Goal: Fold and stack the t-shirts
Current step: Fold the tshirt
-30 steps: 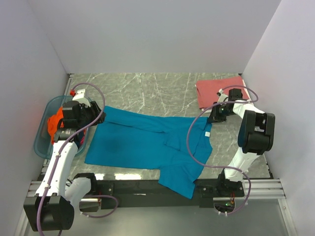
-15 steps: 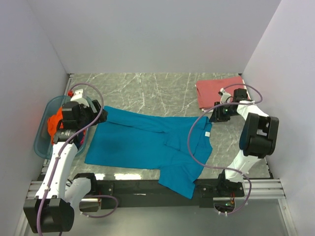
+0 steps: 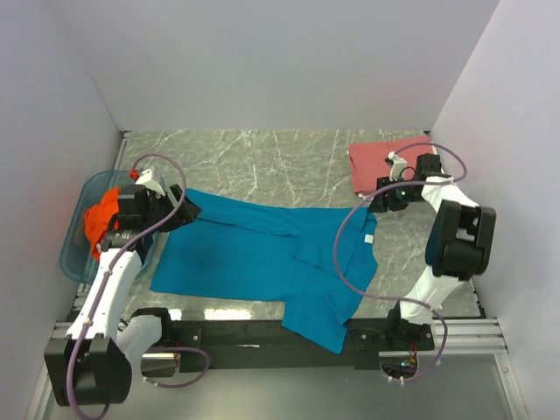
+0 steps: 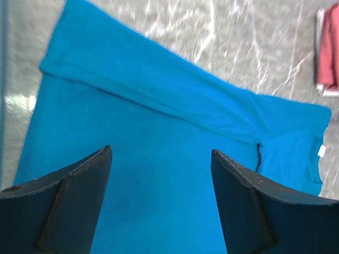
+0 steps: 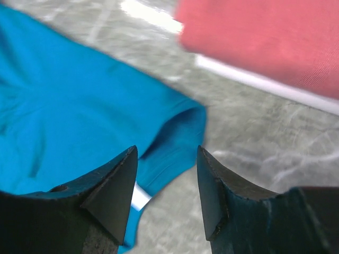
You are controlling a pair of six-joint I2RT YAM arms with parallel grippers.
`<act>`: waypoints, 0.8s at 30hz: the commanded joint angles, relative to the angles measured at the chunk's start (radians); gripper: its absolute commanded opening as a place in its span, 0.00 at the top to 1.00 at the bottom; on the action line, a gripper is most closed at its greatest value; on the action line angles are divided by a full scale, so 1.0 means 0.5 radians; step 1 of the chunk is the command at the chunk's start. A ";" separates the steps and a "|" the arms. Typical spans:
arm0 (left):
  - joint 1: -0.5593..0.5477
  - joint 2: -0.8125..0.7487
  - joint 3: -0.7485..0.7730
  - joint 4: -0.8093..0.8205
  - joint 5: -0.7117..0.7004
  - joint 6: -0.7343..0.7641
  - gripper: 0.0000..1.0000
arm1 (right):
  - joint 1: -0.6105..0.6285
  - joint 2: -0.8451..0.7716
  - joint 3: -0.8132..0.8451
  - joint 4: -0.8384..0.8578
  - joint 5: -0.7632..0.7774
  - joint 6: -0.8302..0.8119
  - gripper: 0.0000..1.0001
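The teal blue t-shirt (image 3: 254, 258) lies spread flat across the middle of the marble table (image 3: 262, 162), its far edge folded over in a long band, its collar toward the right and one sleeve draped over the near edge. The dusty red t-shirt (image 3: 385, 162) sits folded in the far right corner, and the bright orange t-shirt (image 3: 103, 214) is bunched in the blue tub (image 3: 74, 249) against the left wall. The left gripper (image 4: 160, 153) hangs over the teal shirt's far left corner, jaws spread and empty. The right gripper (image 5: 166, 151), also parted and empty, hovers by the collar just near of the red shirt, with bare marble beyond.
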 commanded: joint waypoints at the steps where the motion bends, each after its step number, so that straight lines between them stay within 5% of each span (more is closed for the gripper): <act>1: 0.005 0.087 0.065 0.067 0.131 0.007 0.20 | 0.028 0.134 0.128 0.021 0.060 0.132 0.44; 24: 0.005 0.035 0.040 0.067 0.140 0.029 0.20 | 0.176 0.447 0.385 -0.104 0.293 0.328 0.38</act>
